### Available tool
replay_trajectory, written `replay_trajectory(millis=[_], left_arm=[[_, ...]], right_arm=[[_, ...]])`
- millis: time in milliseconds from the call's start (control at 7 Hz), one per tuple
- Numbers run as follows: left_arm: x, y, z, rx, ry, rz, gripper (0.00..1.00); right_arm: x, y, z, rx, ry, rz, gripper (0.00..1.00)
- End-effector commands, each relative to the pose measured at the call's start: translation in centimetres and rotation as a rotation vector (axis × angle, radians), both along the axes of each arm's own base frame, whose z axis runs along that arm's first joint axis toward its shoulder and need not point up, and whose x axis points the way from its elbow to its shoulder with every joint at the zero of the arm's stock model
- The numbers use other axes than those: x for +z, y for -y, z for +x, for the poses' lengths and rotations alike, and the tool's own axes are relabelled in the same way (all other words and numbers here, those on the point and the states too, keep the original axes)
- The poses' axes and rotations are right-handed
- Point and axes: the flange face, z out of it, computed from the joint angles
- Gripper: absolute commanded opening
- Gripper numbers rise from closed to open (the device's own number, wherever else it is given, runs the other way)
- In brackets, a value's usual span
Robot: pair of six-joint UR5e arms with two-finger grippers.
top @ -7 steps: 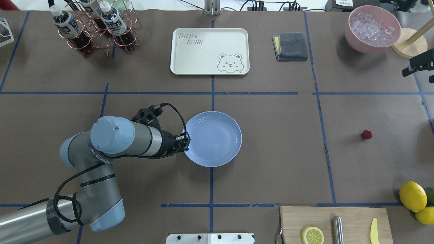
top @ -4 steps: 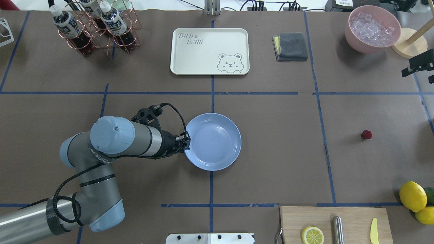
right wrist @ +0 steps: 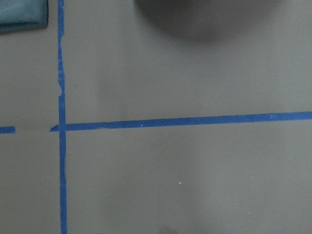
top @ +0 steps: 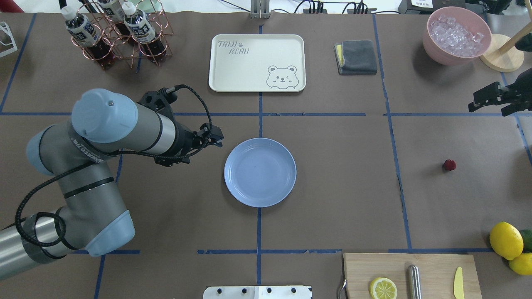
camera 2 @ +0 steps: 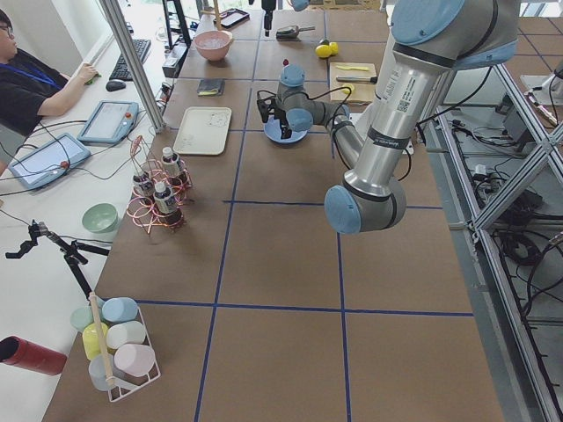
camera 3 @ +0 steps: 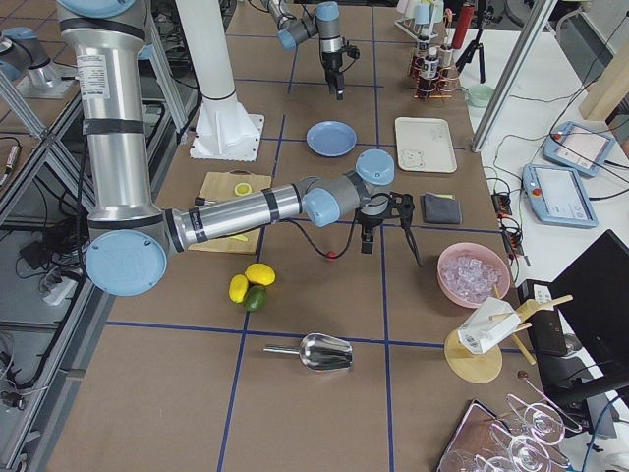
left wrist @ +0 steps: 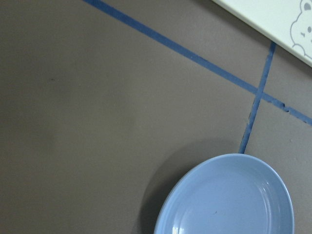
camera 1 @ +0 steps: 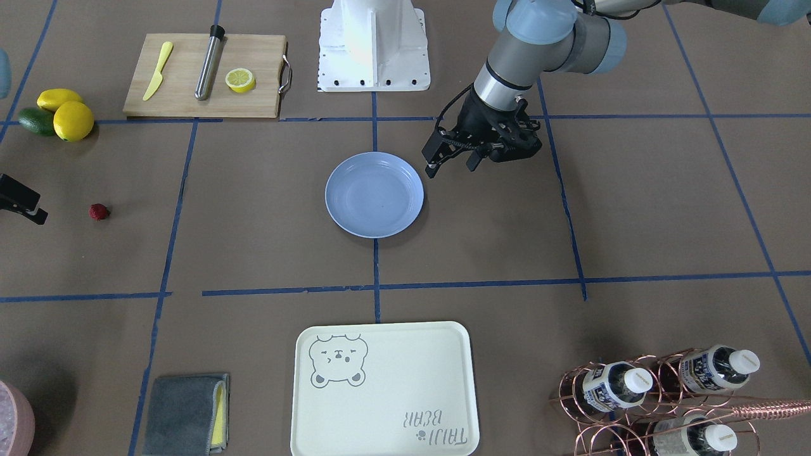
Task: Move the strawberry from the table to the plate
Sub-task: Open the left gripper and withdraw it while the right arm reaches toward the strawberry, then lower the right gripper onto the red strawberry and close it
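The strawberry (top: pixel 449 165) (camera 1: pixel 98 211) is a tiny dark-red berry lying alone on the brown table (top: pixel 341 187), far to the right. The light-blue plate (top: pixel 260 172) (camera 1: pixel 374 194) (left wrist: pixel 229 200) rests flat and empty at the table's centre. My left gripper (top: pixel 216 140) (camera 1: pixel 451 166) hangs above the table just off the plate's left rim, open and holding nothing. My right gripper (top: pixel 487 109) (camera 3: pixel 388 248) reaches in at the right edge, beyond the strawberry, with its fingers spread and nothing between them.
A cream bear tray (top: pixel 257 62), a bottle rack (top: pixel 116 33), a grey cloth (top: pixel 356 57) and a pink bowl of ice (top: pixel 457 35) line the far side. Lemons (top: pixel 506 240) and a cutting board (top: pixel 432 265) sit near right. A person (camera 2: pixel 26 88) sits beside the table.
My left gripper has come off the plate's left rim and pulled back up and to the left. The plate stays flat. My right gripper has moved further in over the table's right edge.
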Motion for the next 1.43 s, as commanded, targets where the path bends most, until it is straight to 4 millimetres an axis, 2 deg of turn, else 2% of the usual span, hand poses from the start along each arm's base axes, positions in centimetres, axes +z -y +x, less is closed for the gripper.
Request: replay_trajectory(millis=[0, 143, 286, 714, 1286], left_arm=[[-0.4, 1.1, -1.7, -0.016, -0.006, 0.005, 1.0], [-0.1, 2.5, -3.3, -0.048, -0.001, 0.005, 1.0], [-0.2, 4.7, -6.3, -0.075, 0.005, 0.048, 1.0], [-0.2, 4.9, -6.5, -0.076, 0.016, 0.048, 1.0], [0.0, 5.0, -6.5, -0.076, 0.018, 0.046, 1.0]], right_arm=[[3.6, -4.2, -4.0, -0.047, -0.036, 0.053, 1.0], [4.9, -5.0, -5.9, -0.073, -0.064, 0.066, 1.0], [5.5, -5.4, -7.4, -0.099, -0.069, 0.069, 1.0], [5.5, -6.0, -10.7, -0.125, -0.098, 0.082, 1.0], [5.8, -5.6, -11.5, -0.136, -0.095, 0.073, 0.85]])
